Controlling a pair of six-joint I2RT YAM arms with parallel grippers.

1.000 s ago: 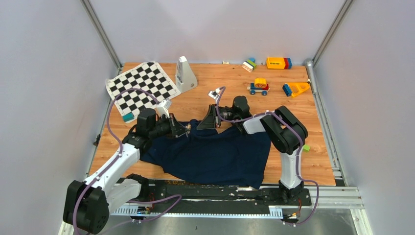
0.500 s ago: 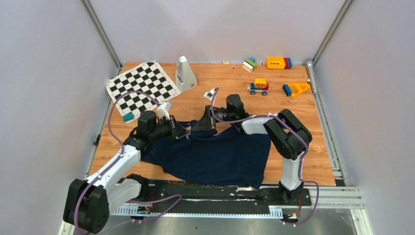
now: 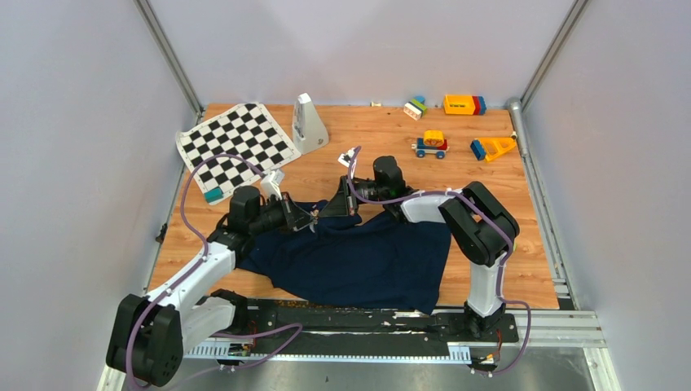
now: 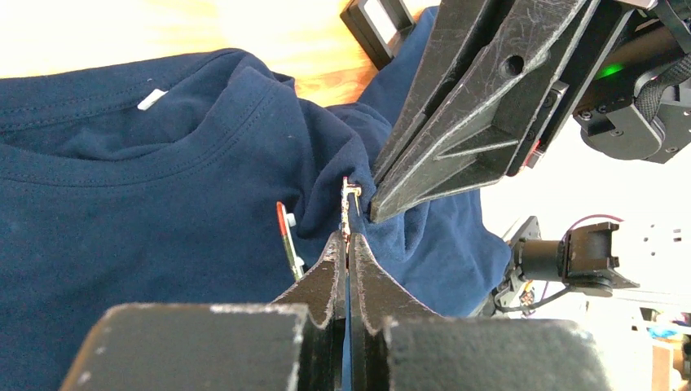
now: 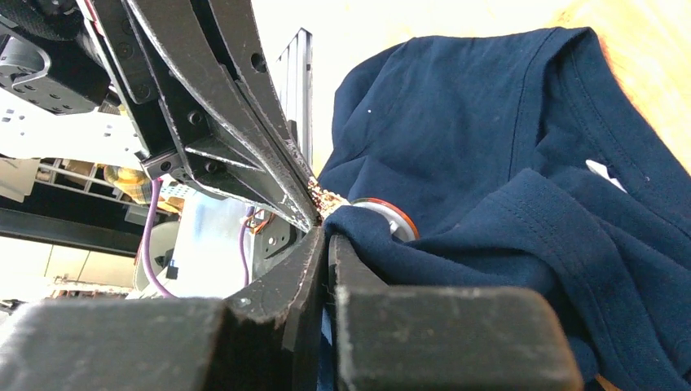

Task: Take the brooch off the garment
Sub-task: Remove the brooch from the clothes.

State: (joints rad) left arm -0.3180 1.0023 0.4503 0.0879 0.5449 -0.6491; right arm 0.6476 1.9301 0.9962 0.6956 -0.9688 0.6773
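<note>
Jaws of the left gripper (image 4: 347, 243) are clamped shut on a thin metal pin (image 4: 345, 204), apparently the fastener of the brooch (image 5: 383, 214), so it can be drawn out. Just beside them that round, red-rimmed disc sits against the navy garment (image 4: 163, 244). Facing them tip to tip, the right gripper (image 5: 328, 236) pinches a fold of cloth, probably to brace it. Beyond, the garment sprawls over the wooden table (image 3: 521, 244).
</note>
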